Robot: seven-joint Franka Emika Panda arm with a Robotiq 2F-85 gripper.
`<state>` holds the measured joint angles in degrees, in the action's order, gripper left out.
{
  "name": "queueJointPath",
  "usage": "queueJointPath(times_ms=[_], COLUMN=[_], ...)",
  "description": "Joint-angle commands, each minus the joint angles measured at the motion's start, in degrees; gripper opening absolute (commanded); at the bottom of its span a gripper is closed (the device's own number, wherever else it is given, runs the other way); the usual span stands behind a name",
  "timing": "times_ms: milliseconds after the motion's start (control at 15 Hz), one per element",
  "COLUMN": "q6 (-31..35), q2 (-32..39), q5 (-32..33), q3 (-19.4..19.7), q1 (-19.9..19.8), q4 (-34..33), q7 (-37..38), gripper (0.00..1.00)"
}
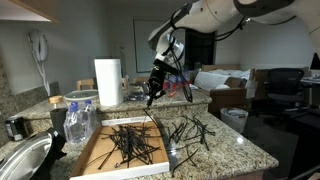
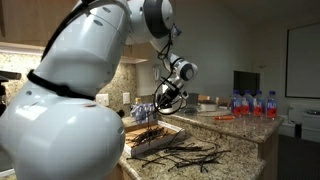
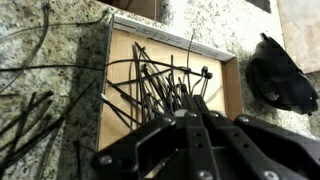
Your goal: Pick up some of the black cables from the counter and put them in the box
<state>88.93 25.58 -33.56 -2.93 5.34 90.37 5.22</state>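
Observation:
My gripper [image 1: 155, 85] [image 2: 170, 98] hangs shut above the tan cardboard box [image 1: 95, 152] [image 2: 150, 141]. In the wrist view the two fingers [image 3: 195, 105] are pressed together, and a bunch of thin black cables [image 3: 160, 80] lies below their tips in the box [image 3: 232, 90]. A heap of black cables [image 1: 128, 145] lies inside the box. More black cables [image 1: 190, 130] [image 2: 190, 152] [image 3: 35, 110] are scattered loose on the speckled granite counter [image 1: 235, 150] beside the box.
A paper towel roll [image 1: 108, 82] and water bottles [image 1: 78, 120] stand behind the box, and a metal bowl [image 1: 25, 160] sits beside it. A black object [image 3: 283, 75] lies on the counter past the box's wall. More bottles [image 2: 250, 103] stand farther along.

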Motion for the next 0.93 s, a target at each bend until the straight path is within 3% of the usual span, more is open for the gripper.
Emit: queueJointPath(times_ms=[0,267,467,533,867], q6=[1.2,1.7,1.6,2.4,3.0], q2=[9.6,19.6,22.6,22.6,20.0], q5=[3.0,3.8,6.1,7.3,12.2], q3=[-1.4,-2.5,-3.6,-3.8,-4.3], q1=[1.0,1.2,2.8,3.7,7.6], q4=[-9.4,-21.0,-26.2,-26.5,-23.4], q7=[1.3,2.4,3.0,3.2,5.6], gripper=[0.0,0.0,0.0,0.25,0.52])
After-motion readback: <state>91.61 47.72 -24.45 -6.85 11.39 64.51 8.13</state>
